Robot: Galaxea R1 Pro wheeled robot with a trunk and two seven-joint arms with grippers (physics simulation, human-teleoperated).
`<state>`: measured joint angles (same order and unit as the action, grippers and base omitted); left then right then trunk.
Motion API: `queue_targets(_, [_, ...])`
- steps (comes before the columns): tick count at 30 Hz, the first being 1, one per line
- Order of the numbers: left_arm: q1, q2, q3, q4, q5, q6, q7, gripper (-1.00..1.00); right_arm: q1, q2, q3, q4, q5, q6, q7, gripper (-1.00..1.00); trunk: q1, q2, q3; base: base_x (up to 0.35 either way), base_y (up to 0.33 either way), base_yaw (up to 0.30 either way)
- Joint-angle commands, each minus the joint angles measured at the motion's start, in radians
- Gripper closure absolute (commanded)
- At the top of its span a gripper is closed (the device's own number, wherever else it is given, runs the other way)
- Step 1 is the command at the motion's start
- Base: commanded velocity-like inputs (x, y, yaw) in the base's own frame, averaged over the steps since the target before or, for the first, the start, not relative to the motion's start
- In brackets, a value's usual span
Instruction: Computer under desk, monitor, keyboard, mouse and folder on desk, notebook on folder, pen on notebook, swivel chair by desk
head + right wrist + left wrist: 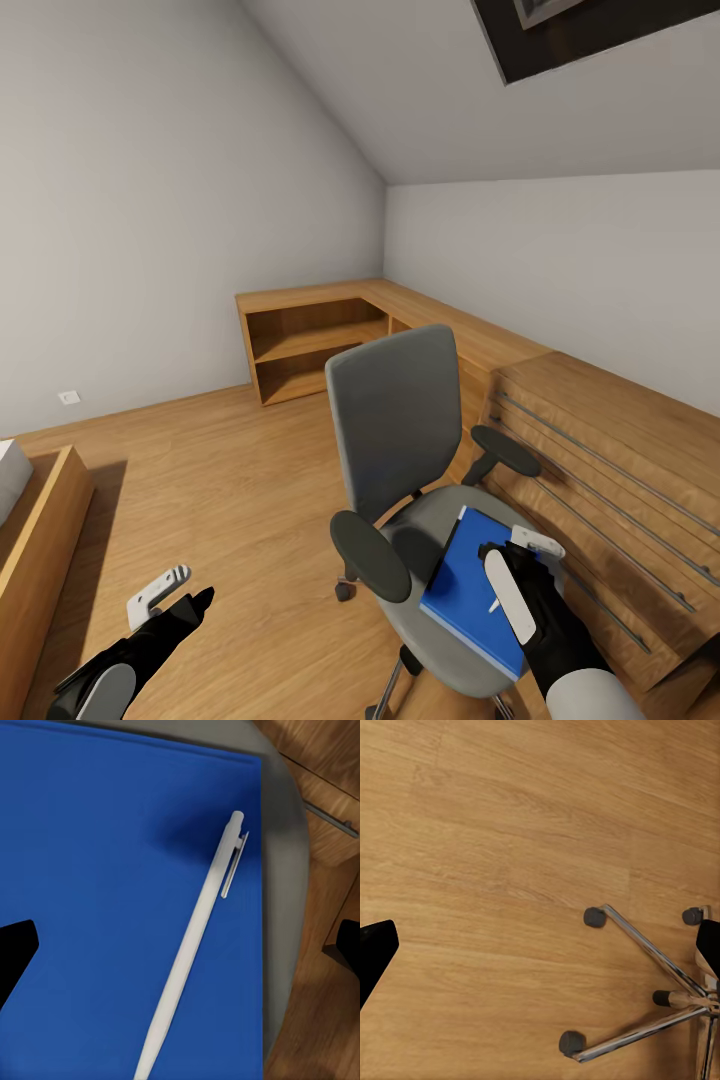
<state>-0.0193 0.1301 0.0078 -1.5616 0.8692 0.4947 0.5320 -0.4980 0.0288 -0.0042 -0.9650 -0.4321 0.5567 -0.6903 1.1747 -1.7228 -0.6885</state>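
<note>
The swivel chair [400,430] stands mid-room on the wood floor, grey seat and back, black armrests. On its seat lies the blue folder [462,592] [97,907], and a white pen [191,945] rests on top of it. My right gripper [510,572] [180,949] hovers open just above the pen and folder, one fingertip on either side. My left gripper [180,597] [540,945] hangs open over bare floor beside the chair's chrome base [649,982]. The desk, computer, monitor, keyboard, mouse and notebook are out of view.
A low light-wood shelf unit [320,330] runs along the far wall into the corner. A wood drawer unit [620,450] stands close to the chair's right. A wooden bed frame [35,540] is at the left edge. Open floor lies between.
</note>
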Motion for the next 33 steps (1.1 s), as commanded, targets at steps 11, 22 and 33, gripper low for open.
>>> queue_targets(11, [-0.001,0.0,0.0,-0.002,0.01,0.002,0.009,-1.0,-0.001,-0.001,0.0,-0.002,-0.008,0.003,-0.006,-1.0,0.023,-0.043,-0.02,0.0,0.0,0.0])
queue_targets(22, [-0.001,0.001,0.002,-0.002,0.01,0.002,0.008,-1.0,-0.001,-0.002,-0.002,-0.004,-0.009,0.003,-0.005,-1.0,0.027,-0.05,-0.023,0.0,0.0,0.0])
queue_targets(33, [-0.001,0.001,0.003,-0.002,0.01,0.002,0.007,-1.0,-0.001,-0.002,-0.001,-0.005,-0.008,0.003,-0.005,-1.0,0.042,-0.078,-0.035,0.0,0.0,0.0])
